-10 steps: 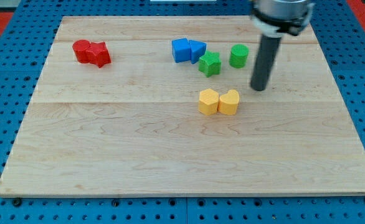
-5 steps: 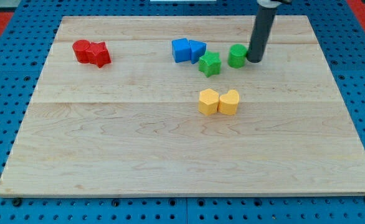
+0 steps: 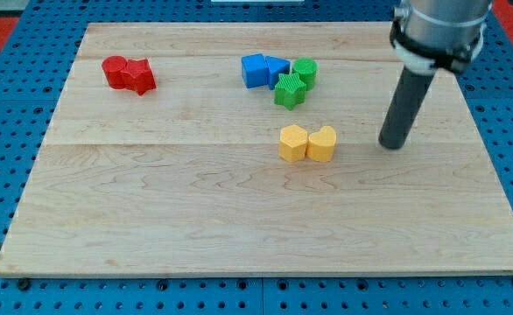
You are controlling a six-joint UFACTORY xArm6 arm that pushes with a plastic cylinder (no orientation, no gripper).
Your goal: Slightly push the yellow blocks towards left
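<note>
Two yellow blocks lie side by side near the board's middle: a yellow hexagon-like block (image 3: 293, 143) on the left and a yellow heart-shaped block (image 3: 322, 143) touching it on the right. My tip (image 3: 393, 144) rests on the board to the right of the heart block, about a block's width and a half away, at roughly the same height in the view. It touches no block.
Two blue blocks (image 3: 263, 69) sit at the view's top centre, with a green cylinder (image 3: 305, 71) and a green star block (image 3: 288, 90) pressed against them. Two red blocks (image 3: 129, 73) lie at the top left. The wooden board (image 3: 151, 219) rests on a blue pegboard.
My tip went up beside the green cylinder, then came down to the right of the yellow blocks. The green cylinder and green star have shifted left against the blue blocks. The yellow blocks have not moved.
</note>
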